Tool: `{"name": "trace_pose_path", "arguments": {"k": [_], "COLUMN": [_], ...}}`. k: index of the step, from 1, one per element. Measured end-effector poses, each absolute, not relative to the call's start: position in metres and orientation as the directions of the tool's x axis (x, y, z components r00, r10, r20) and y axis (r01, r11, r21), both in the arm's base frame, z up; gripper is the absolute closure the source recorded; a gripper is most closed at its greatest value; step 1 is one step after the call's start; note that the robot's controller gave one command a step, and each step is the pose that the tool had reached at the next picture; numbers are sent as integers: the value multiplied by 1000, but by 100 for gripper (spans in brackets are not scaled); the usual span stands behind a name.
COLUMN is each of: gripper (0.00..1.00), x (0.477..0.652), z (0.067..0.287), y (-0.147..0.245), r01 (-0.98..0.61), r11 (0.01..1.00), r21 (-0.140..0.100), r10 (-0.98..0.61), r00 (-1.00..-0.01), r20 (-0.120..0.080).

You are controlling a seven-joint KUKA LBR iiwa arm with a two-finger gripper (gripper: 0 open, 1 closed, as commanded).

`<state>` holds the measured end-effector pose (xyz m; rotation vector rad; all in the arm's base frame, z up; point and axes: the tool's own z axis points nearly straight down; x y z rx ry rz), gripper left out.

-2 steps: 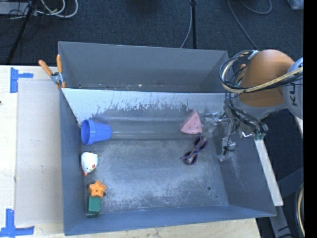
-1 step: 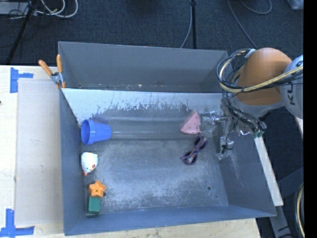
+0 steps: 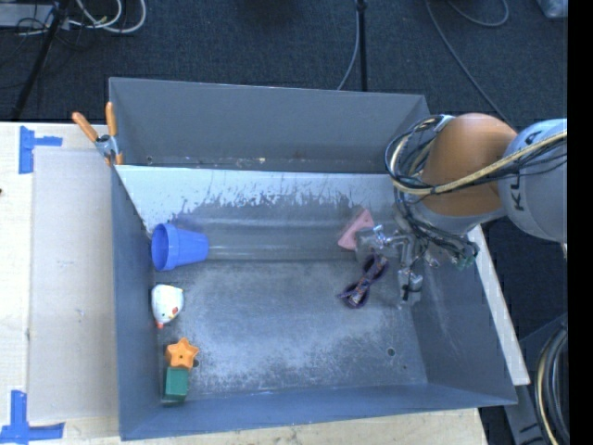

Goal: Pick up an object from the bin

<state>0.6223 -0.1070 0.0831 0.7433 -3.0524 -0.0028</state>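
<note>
The gripper is hanging low in the grey bin, with a dark purple, strap-like thing lying just to its left.

Whether the gripper is standing wide or narrow cannot be told from this angle, and nothing is showing as held. The purple thing is lying on the floor close beside it, apparently not yet under it, and a pink wedge is sitting a little further left and towards the back wall. A blue cup, a white toy, an orange star and a green block are lying far off to its left. To my eye, doing this well means shifting left to centre over the purple thing, closing across its narrow part, and keeping clear of the wedge and the near right wall.
</note>
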Motion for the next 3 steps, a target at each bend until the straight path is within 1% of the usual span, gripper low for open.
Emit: {"name": "trace_pose_path", "arguments": {"k": [1, 3], "gripper": [100, 100], "x": [621, 619], "z": [71, 72], "y": [-104, -103], "r01": [-567, -567], "r11": [824, 824], "r21": [0, 3], "r10": [-567, -567], "r00": [-824, -824], "r20": [-3, -1]}}
